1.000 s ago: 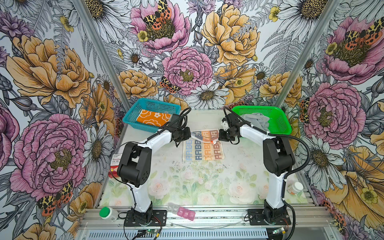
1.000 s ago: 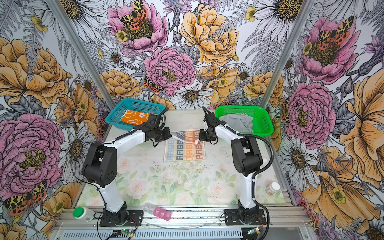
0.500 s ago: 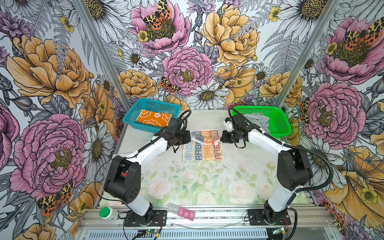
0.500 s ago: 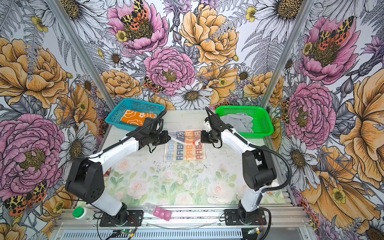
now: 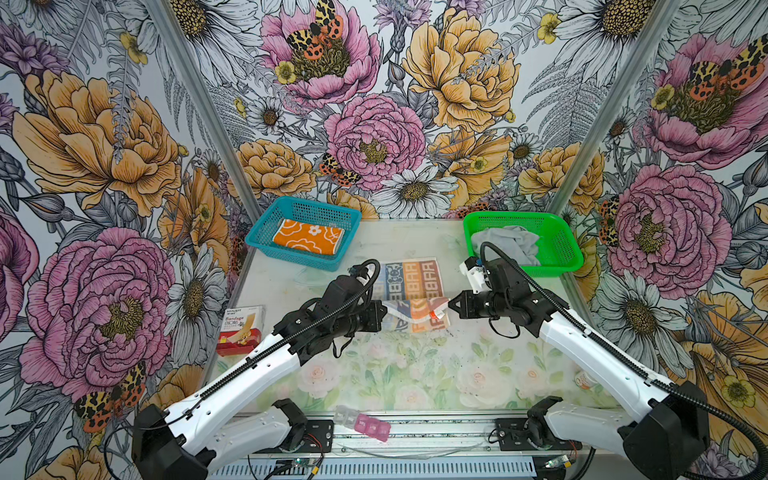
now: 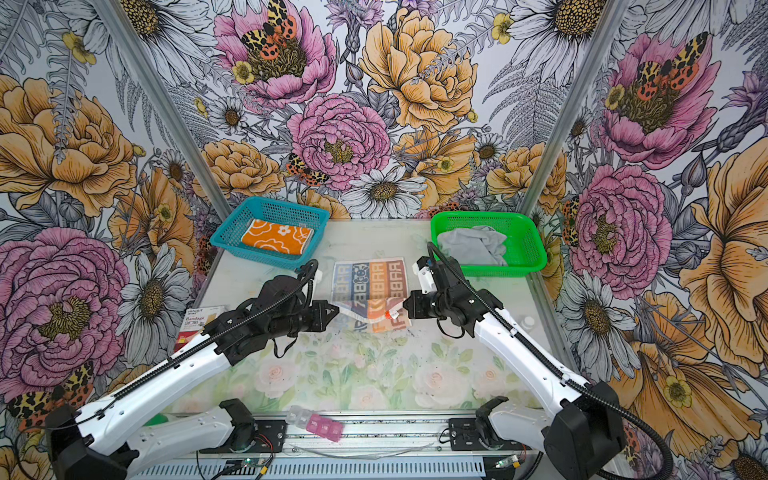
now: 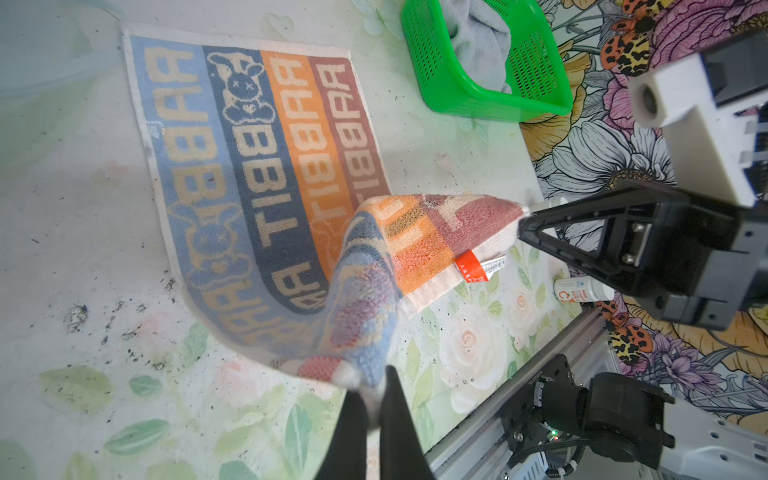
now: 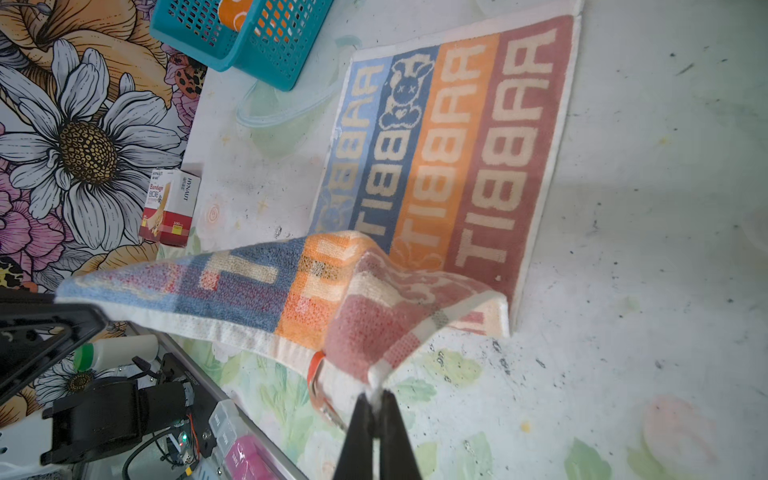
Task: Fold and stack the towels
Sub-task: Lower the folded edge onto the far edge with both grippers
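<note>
with left gripper (image 5: 383, 316) and right gripper (image 5: 451, 306) pinched tight on the raised 6 o'clock corners of the striped towel (image 5: 411, 277) at centre of the table (image 5: 490, 365), carry both level toward 12 o'clock, taut, and lay edge on edge.

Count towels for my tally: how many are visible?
3: orange flowered towel in the blue basket, grey towel in the green basket, striped towel on the table, partly lifted. Others may hide beneath.
</note>
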